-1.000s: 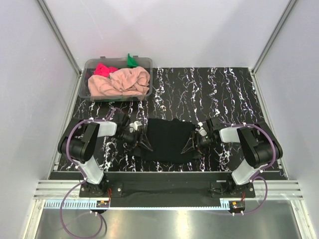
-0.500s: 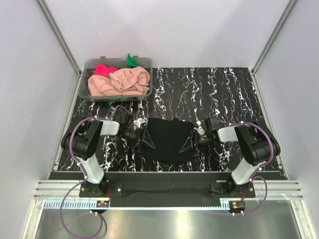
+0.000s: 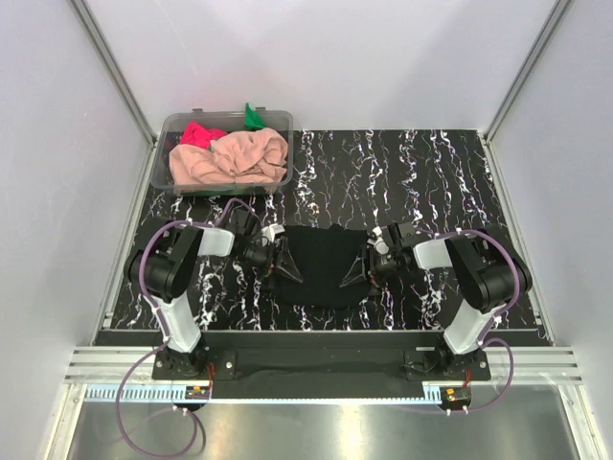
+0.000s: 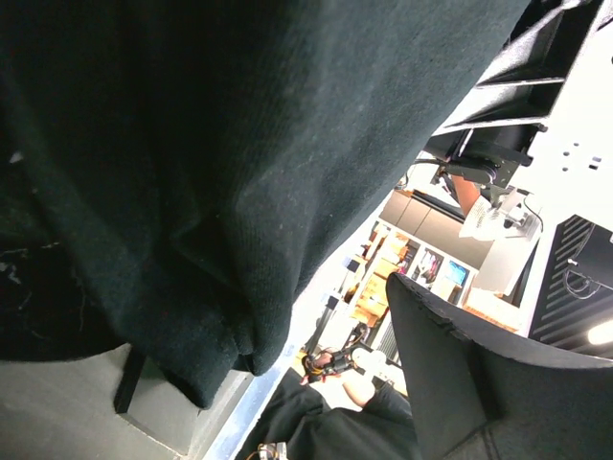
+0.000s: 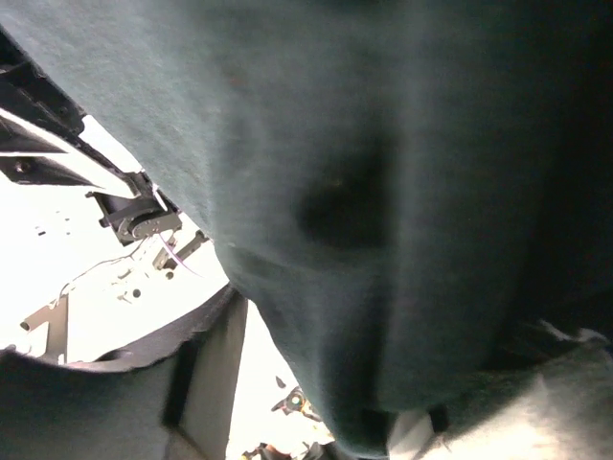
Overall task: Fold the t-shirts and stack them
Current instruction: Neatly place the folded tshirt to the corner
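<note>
Black t-shirt (image 3: 321,268) lies on the table (image 3: 431,172) between left gripper (image 3: 287,266) and right gripper (image 3: 356,270), though their grip I cannot tell; folding is in hand, next needs an even carry across.

The top view is evenly lit; wrist views are darkened by a blurred black cloth t-shirt (image 4: 192,144), backgrounds overexposed.

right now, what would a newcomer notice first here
The black t-shirt lies mid-table with the left gripper and right gripper at its two side edges, its cloth filling both wrist views. At the far left corner, a clear tub holds a crumpled peach shirt, a bright pink shirt and a green shirt.
</note>
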Available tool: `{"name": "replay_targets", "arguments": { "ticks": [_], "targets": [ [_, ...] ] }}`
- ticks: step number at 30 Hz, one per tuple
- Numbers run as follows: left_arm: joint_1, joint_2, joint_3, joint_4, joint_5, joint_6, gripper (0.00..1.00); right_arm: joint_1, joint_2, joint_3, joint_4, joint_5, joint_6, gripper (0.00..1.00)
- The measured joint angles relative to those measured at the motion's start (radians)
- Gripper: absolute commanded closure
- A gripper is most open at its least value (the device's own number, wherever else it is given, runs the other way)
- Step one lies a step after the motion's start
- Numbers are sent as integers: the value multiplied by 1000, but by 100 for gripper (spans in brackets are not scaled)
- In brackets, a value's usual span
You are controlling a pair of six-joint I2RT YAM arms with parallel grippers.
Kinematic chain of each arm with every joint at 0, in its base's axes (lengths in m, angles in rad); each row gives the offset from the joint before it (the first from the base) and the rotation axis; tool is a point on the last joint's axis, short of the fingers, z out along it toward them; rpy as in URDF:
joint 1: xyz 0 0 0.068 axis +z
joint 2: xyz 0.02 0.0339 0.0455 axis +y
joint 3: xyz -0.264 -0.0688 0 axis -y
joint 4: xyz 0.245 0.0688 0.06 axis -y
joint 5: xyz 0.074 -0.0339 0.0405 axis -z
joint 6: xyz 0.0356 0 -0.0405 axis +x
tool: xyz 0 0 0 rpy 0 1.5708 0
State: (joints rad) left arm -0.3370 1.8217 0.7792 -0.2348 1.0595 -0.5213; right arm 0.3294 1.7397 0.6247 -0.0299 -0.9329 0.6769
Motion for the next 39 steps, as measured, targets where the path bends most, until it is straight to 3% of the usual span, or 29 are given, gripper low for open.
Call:
{"name": "replay_targets", "arguments": {
  "ticks": [4,6,14,21,28,30,32,34,37,39],
  "targets": [
    [-2,-2,0,0,-10,-3,25,5,-25,-8,15,15,18,27],
    [-2,-3,0,0,-15,-10,23,9,-50,-13,18,34,26,27],
    [-7,-5,21,-18,-46,-49,23,11,-76,-8,6,97,39,30],
    [-10,34,72,-19,-48,-67,25,11,49,40,106,6,77,39],
    [-26,76,92,-8,-63,-85,53,16,80,41,169,0,89,53],
    [-34,85,92,-8,-67,-89,66,17,82,38,168,11,88,60],
    [-41,93,90,-8,-76,-90,69,18,82,33,169,29,83,66],
    [-44,98,90,-9,-74,-93,83,21,80,29,175,39,78,75],
    [-45,98,88,-6,-76,-92,100,24,69,15,183,63,76,94],
    [-45,98,87,-5,-77,-92,100,25,54,5,182,79,83,100]
  ]
}}
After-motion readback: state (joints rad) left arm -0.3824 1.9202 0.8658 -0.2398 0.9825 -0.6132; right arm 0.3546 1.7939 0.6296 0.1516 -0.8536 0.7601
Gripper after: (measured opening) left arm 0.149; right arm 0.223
